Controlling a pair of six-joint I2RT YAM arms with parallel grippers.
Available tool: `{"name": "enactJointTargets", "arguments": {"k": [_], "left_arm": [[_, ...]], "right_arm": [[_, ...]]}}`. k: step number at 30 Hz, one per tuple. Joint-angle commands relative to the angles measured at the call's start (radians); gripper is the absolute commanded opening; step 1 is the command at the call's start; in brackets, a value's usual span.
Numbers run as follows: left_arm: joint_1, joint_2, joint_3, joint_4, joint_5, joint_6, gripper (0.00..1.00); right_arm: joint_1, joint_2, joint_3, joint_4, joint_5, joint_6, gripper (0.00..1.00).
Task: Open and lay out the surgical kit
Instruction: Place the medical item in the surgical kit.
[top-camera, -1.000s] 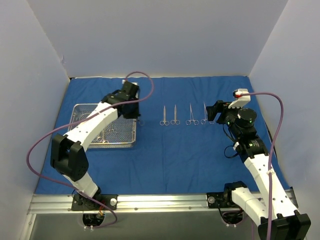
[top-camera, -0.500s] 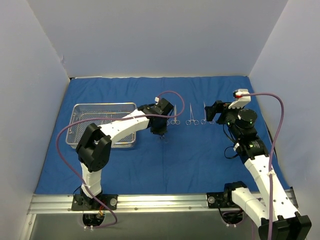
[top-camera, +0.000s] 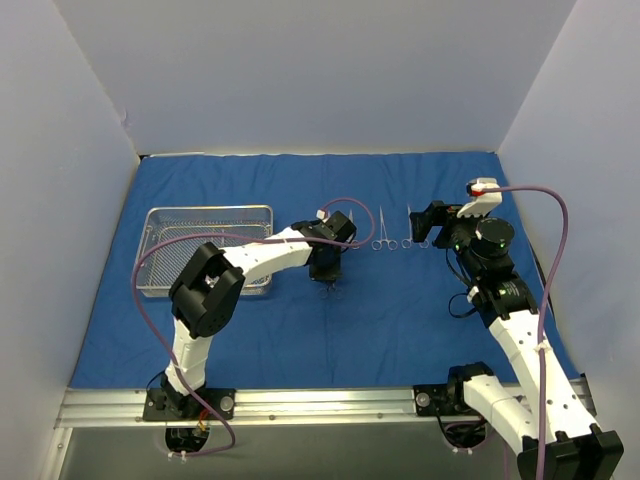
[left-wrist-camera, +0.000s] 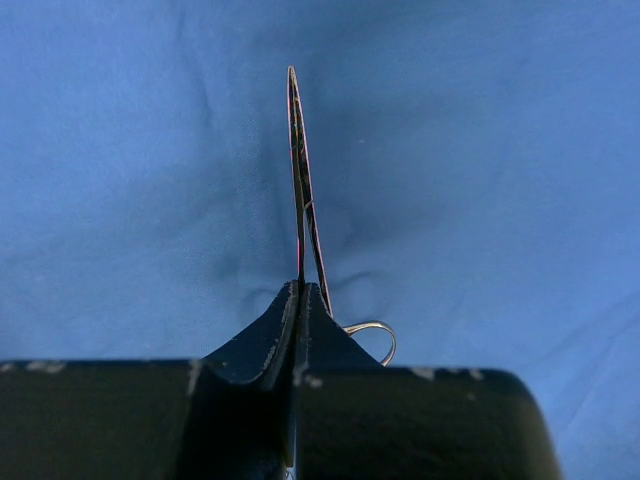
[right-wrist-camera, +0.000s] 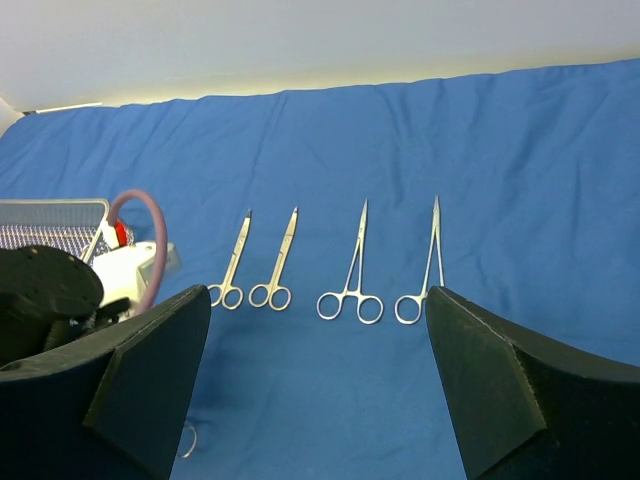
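Note:
The royal-blue cloth (top-camera: 400, 320) lies spread flat over the table. The wire-mesh tray (top-camera: 205, 212) stands on its left part. My left gripper (top-camera: 325, 268) is shut on a steel ring-handled instrument (left-wrist-camera: 300, 180), seen edge-on just above the cloth, one ring (left-wrist-camera: 375, 335) showing beside the fingers. Four instruments lie in a row, tips pointing away: (right-wrist-camera: 230, 265), (right-wrist-camera: 277, 262), (right-wrist-camera: 352, 275), (right-wrist-camera: 425, 270). From above the left arm covers two, leaving these instruments (top-camera: 381, 230) (top-camera: 408, 228) visible. My right gripper (right-wrist-camera: 318, 300) is open and empty, just right of the row.
Pale walls enclose the table at the back and both sides. The left arm's purple cable (top-camera: 345, 205) loops over the row's left end. The left wrist (right-wrist-camera: 130, 270) shows at the left of the right wrist view, beside the tray corner (right-wrist-camera: 50, 215).
The left arm swung right from the tray to the middle of the cloth, carrying an instrument, and now covers the row's left end. The right gripper's jaws opened a little wider.

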Motion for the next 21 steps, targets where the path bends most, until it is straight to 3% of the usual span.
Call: {"name": "enactJointTargets", "arguments": {"k": [1,17,21], "left_arm": [[-0.006,0.006,-0.019,0.038,0.009,-0.051,0.02],[-0.003,0.052,-0.03,0.044,0.01,-0.072,0.02],[-0.003,0.052,-0.028,0.037,0.007,-0.074,0.1]], "right_arm": [[0.005,-0.016,0.0,0.02,0.022,-0.002,0.84],[0.01,-0.012,0.0,0.02,0.021,-0.004,0.85],[0.01,-0.01,0.0,0.022,0.019,-0.005,0.85]]}}
